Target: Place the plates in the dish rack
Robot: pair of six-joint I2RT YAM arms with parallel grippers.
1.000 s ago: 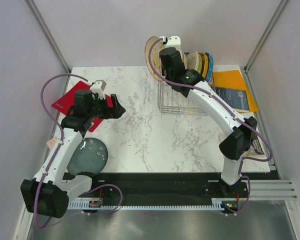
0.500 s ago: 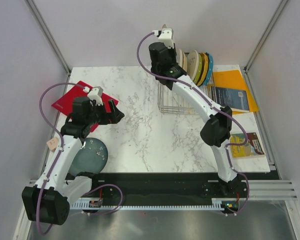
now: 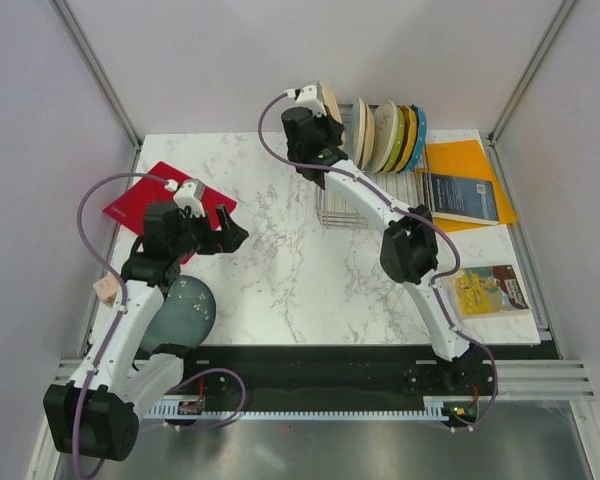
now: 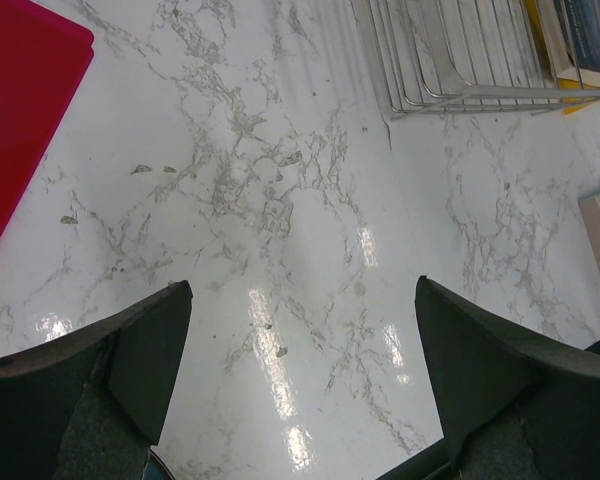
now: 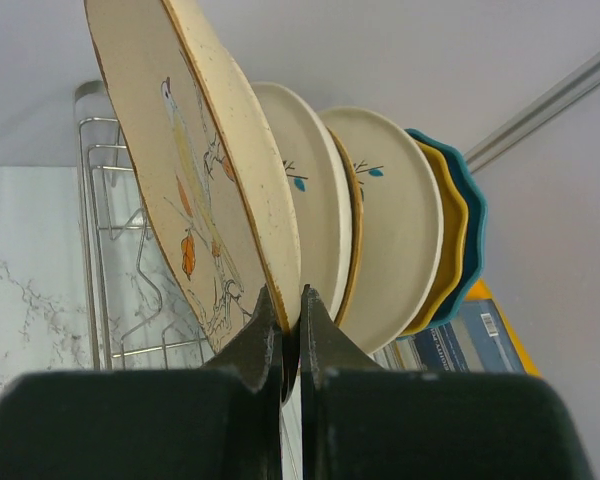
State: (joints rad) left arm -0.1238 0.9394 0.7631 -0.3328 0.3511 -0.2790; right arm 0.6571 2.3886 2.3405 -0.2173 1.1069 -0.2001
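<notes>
The cream bird plate (image 5: 195, 190) is up on edge over the free end of the dish rack (image 5: 108, 262), just beside the cream plates (image 5: 315, 200) standing in it. I'd keep it upright, line its bottom edge up with an open slot and lower it slowly so it doesn't clip its neighbour. The right hand (image 5: 283, 312) is clamped tight on its rim. The left hand (image 4: 300, 300) hangs wide open over the desk (image 4: 280, 150), holding nothing. The dark speckled plate (image 3: 185, 310) lies by that arm.
</notes>
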